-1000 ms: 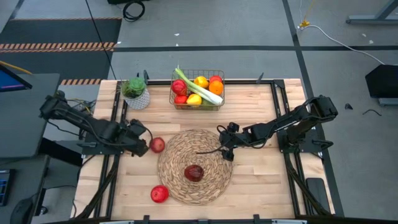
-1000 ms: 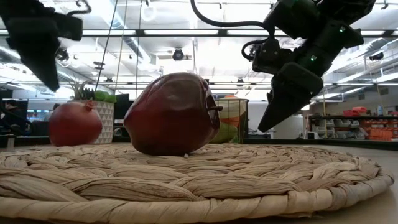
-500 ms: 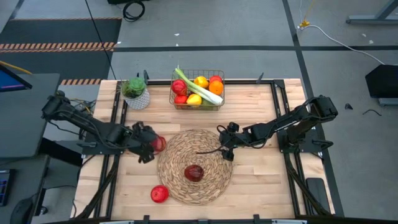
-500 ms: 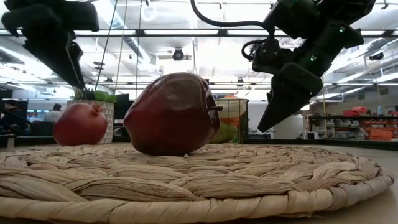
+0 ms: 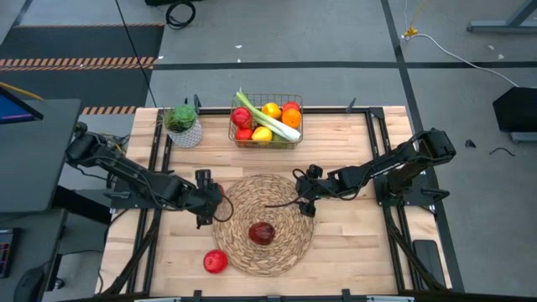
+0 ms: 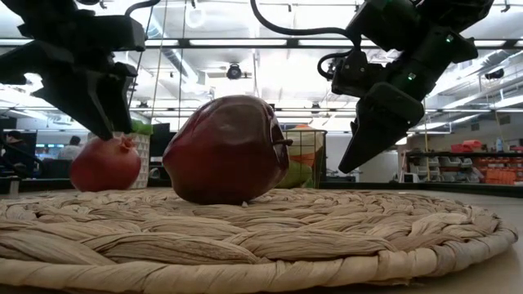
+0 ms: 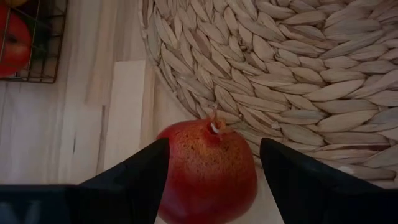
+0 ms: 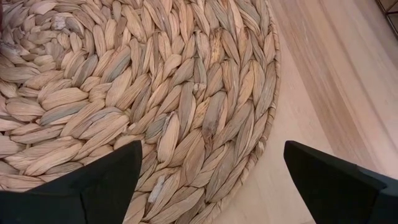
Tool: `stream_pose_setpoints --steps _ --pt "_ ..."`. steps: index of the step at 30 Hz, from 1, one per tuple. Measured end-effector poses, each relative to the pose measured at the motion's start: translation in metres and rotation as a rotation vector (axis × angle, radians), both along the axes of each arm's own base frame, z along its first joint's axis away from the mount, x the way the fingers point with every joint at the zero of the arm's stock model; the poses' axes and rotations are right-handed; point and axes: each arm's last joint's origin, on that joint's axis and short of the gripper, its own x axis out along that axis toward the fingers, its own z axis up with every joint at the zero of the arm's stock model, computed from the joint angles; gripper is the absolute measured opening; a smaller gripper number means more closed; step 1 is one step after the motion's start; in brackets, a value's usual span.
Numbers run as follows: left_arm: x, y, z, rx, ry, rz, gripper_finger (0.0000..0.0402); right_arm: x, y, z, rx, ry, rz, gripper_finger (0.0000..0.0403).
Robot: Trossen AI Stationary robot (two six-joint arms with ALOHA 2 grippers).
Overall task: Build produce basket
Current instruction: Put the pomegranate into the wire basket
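A red pomegranate-like fruit [image 7: 208,171] lies on the table against the left rim of the round woven mat [image 5: 281,197]. My left gripper [image 7: 214,143] is open and slants down over it, one finger on each side; in the high view the gripper [image 5: 208,203] hides the fruit. A dark red apple [image 5: 262,232] rests on the mat. The wire basket [image 5: 295,136] at the far edge holds produce: a leek, lemons, oranges and red fruit. My right gripper [image 5: 304,201] hangs open over the mat's right part, with nothing between its fingers. My left gripper has a finger [image 7: 134,180] on either side of the red fruit's upper half [image 7: 186,155], coming from above and from the table's left. I cannot tell whether the fingers touch it. The fruit sits on the table.
Another red apple [image 5: 215,262] lies on the table near the front edge, left of the mat. A white pot with a green plant [image 5: 183,126] stands left of the basket. Bare wood shows right of the mat.
My left gripper has moved toward the table's right edge and down, rolling about its own axis, until its fingers stand on either side of the red fruit at the mat's left rim.
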Motion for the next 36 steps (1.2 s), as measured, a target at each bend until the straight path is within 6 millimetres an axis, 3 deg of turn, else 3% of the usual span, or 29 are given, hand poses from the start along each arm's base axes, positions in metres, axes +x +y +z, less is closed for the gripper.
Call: stream_pose_setpoints --steps 12,23,36 --pt "0.002 -0.001 -0.003 0.005 0.012 -0.002 0.0258 0.0 0.0 0.0 0.0 0.001 0.0 0.0397" --pt "0.011 -0.004 -0.021 0.044 0.083 -0.02 0.0245 0.0 0.0 0.0 0.0 0.0 0.0 0.0397" --pt "0.013 -0.005 -0.022 0.036 0.066 -0.02 0.0237 0.0 0.0 0.0 0.0 0.0 0.0 0.0397"
